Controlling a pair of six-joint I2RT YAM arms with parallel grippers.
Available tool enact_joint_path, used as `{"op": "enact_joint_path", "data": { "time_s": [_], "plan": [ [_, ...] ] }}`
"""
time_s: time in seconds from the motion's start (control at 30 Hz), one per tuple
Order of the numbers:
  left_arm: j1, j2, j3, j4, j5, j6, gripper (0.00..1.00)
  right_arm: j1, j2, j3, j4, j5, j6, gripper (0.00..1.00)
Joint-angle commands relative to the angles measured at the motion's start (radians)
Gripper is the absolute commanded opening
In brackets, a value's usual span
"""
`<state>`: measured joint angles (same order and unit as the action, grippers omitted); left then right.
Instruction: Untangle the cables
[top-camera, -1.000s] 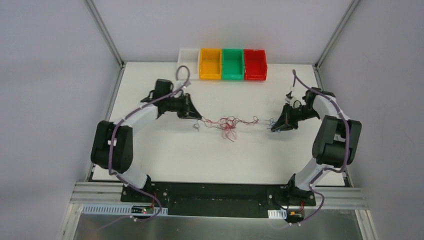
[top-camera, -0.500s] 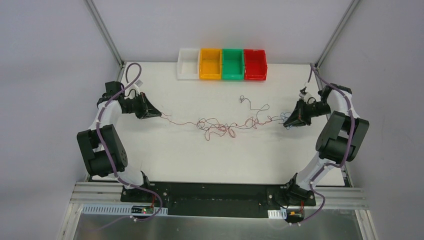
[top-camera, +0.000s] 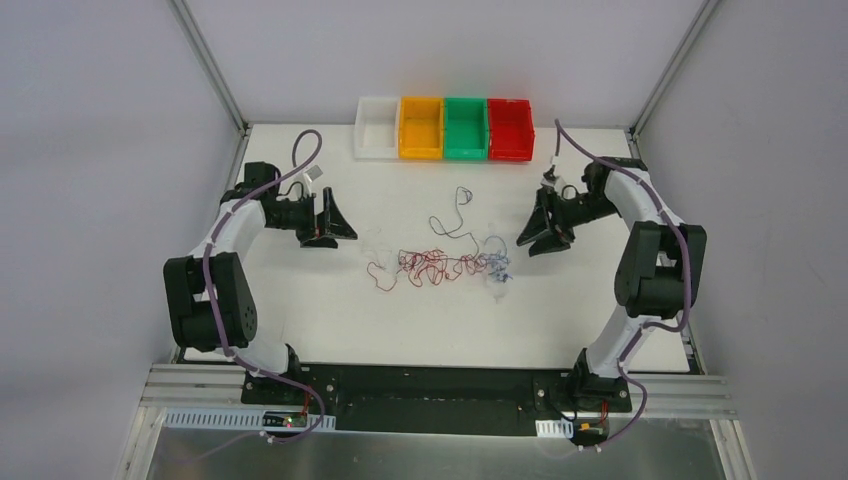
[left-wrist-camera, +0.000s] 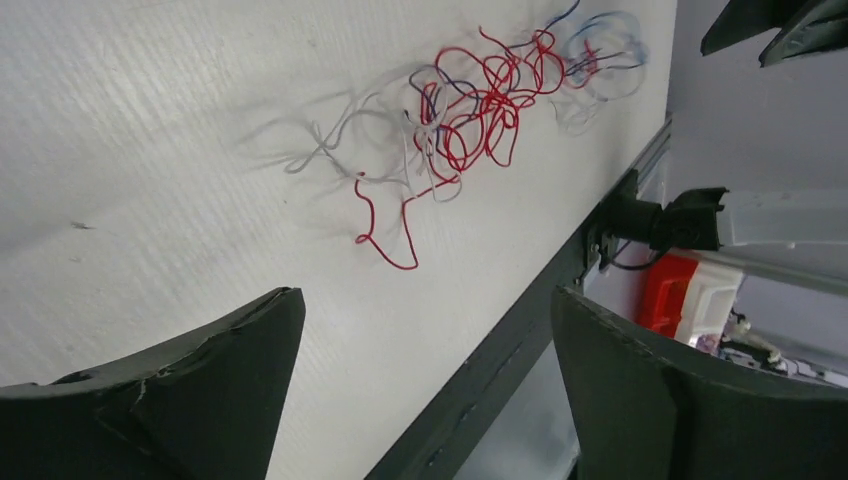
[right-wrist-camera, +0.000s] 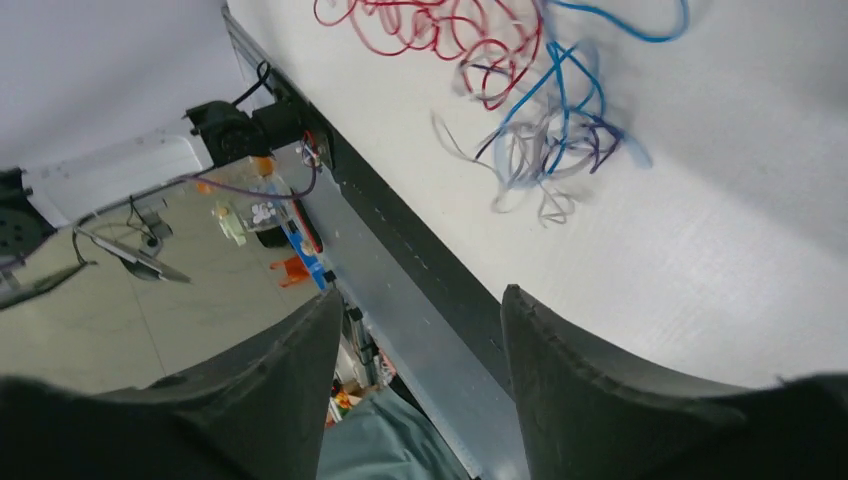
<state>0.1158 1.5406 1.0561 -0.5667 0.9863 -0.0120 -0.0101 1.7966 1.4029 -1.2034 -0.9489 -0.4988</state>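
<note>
Cables (top-camera: 445, 265) lie in a loose heap mid-worktop (top-camera: 300, 310), between the two arms and touching neither. Mostly red curls at centre and left; blue loops (right-wrist-camera: 560, 90) with pale strands bunched at the right end; one black wire (top-camera: 455, 212) straggles off toward the far side, seemingly joined to the heap only at its near end. Left fingers (top-camera: 338, 222) spread wide, nothing between them, standing well left of the heap. Right fingers (top-camera: 535, 225) parted too, though less widely, and empty, off to the right and slightly far. Handling, as judged: the wires are hair-thin, near weightless and springy, so they should coil back and drag neighbours along when one is pulled; being far thinner than the fingers, they could slip out of a pinch. Best holds look like the free ends: the red tail (left-wrist-camera: 385, 240) hanging out near-left, and the blue loops on the right. A grab into the middle would likely lift the whole knot.
</note>
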Motion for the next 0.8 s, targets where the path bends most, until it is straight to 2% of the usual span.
{"op": "enact_joint_path", "data": {
  "time_s": [0.0, 0.1, 0.2, 0.43, 0.53, 0.67, 0.77],
  "plan": [
    [-0.037, -0.038, 0.062, -0.050, -0.016, 0.134, 0.99, -0.085, 0.008, -0.027, 0.014, 0.098, -0.006, 0.64],
    [-0.188, -0.020, 0.099, -0.011, -0.046, 0.117, 0.99, -0.075, -0.035, -0.081, 0.166, 0.144, 0.101, 0.66],
    [-0.326, 0.056, 0.133, 0.097, -0.054, 0.035, 0.93, -0.025, -0.031, -0.094, 0.261, 0.166, 0.194, 0.66],
    [-0.645, 0.298, 0.238, 0.374, -0.109, -0.241, 0.85, 0.088, 0.052, -0.146, 0.401, 0.243, 0.306, 0.63],
    [-0.717, 0.406, 0.269, 0.498, -0.152, -0.336, 0.83, 0.095, 0.099, -0.168, 0.450, 0.254, 0.323, 0.60],
    [-0.759, 0.521, 0.296, 0.634, -0.206, -0.447, 0.84, 0.116, 0.151, -0.186, 0.468, 0.210, 0.337, 0.56],
    [-0.767, 0.590, 0.312, 0.680, -0.214, -0.520, 0.73, 0.124, 0.158, -0.208, 0.488, 0.159, 0.361, 0.49]
  ]
}}
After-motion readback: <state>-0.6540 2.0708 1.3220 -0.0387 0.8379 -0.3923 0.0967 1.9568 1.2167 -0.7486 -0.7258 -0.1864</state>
